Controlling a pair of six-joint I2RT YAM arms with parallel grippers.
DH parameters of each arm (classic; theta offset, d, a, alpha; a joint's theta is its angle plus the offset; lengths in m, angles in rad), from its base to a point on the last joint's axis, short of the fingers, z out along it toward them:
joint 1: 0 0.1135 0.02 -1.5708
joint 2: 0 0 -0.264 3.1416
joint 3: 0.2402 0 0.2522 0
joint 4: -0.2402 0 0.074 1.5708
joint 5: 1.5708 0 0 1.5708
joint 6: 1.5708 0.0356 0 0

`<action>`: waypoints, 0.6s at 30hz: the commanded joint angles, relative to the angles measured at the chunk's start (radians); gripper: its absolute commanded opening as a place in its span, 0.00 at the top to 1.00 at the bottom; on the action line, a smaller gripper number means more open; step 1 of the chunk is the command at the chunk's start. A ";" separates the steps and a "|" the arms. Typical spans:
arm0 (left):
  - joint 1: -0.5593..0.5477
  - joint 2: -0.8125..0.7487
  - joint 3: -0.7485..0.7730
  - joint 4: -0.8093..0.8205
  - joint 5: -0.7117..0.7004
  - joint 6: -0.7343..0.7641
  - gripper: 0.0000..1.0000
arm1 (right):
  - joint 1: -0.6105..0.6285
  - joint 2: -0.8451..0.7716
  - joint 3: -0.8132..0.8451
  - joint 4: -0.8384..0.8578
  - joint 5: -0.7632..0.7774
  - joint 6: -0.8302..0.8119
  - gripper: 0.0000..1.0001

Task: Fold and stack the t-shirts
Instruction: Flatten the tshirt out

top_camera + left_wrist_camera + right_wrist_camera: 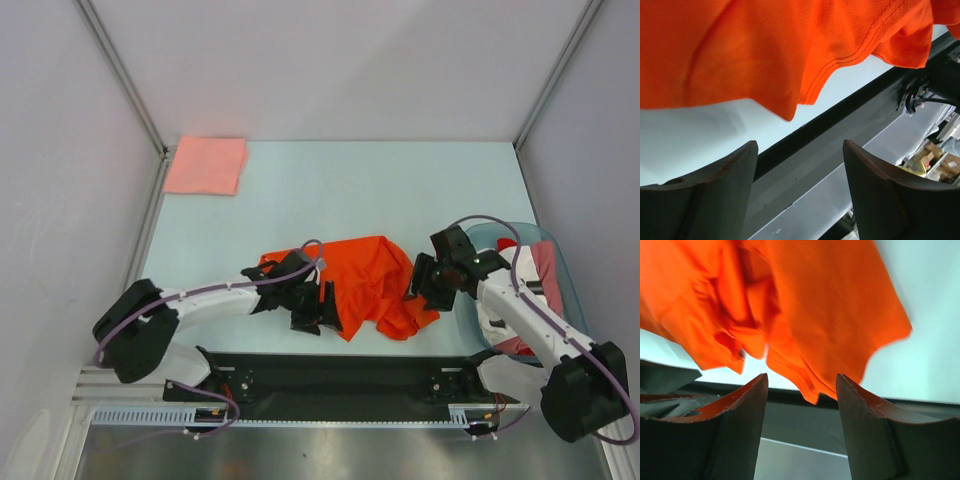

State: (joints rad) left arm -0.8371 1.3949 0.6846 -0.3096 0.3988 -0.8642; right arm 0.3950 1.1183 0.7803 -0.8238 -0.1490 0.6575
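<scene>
Orange-red t-shirt lies crumpled between the arms, not yet spread flat. Left gripper and right gripper both gape empty. Next, each probably needs to pinch an edge.

Bright even light, soft shadows, wrist views perhaps blurred (right mostly)

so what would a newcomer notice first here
The crumpled bright orange-red t-shirt in the middle of the pale table grabs the eye, with the left gripper and right gripper open at either side. A folded salmon-pink t-shirt lies in the far left corner; a translucent blue-green plastic tub sits at the right edge.
</scene>
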 commanded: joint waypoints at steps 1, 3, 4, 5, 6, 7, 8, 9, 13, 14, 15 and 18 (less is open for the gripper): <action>-0.040 0.076 0.073 0.093 0.061 -0.030 0.24 | -0.008 -0.078 -0.061 -0.049 -0.010 0.057 0.38; -0.042 0.133 0.070 0.131 0.064 -0.058 0.22 | -0.008 -0.086 -0.094 -0.028 -0.033 0.094 0.38; -0.042 0.148 0.070 0.142 0.057 -0.064 0.22 | -0.010 -0.094 -0.127 -0.015 -0.044 0.103 0.38; -0.042 0.160 0.072 0.148 0.048 -0.070 0.22 | -0.012 -0.095 -0.137 0.004 -0.049 0.108 0.38; -0.042 0.186 0.075 0.161 0.041 -0.075 0.23 | -0.013 -0.094 -0.142 0.005 -0.044 0.117 0.38; -0.042 0.196 0.084 0.164 0.035 -0.079 0.23 | -0.015 -0.092 -0.142 0.000 -0.025 0.117 0.39; -0.040 0.207 0.087 0.170 0.029 -0.090 0.24 | -0.015 -0.088 -0.141 -0.017 -0.014 0.117 0.39; -0.040 0.219 0.093 0.179 0.026 -0.094 0.26 | -0.012 -0.089 -0.139 -0.026 -0.003 0.114 0.39; -0.031 0.233 0.122 0.165 -0.024 -0.088 0.34 | -0.018 -0.095 -0.144 -0.049 0.080 0.100 0.41; -0.025 0.236 0.124 0.165 -0.032 -0.082 0.36 | -0.028 -0.094 -0.144 -0.041 0.088 0.087 0.42; -0.013 0.240 0.125 0.171 -0.037 -0.081 0.43 | -0.034 -0.088 -0.145 -0.032 0.089 0.080 0.43; 0.006 0.256 0.144 0.146 -0.051 -0.064 0.75 | -0.047 -0.052 -0.156 0.006 0.091 0.062 0.51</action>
State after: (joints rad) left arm -0.8555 1.6398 0.7845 -0.1669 0.3893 -0.9474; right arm 0.3611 1.0393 0.6319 -0.8501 -0.0967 0.7383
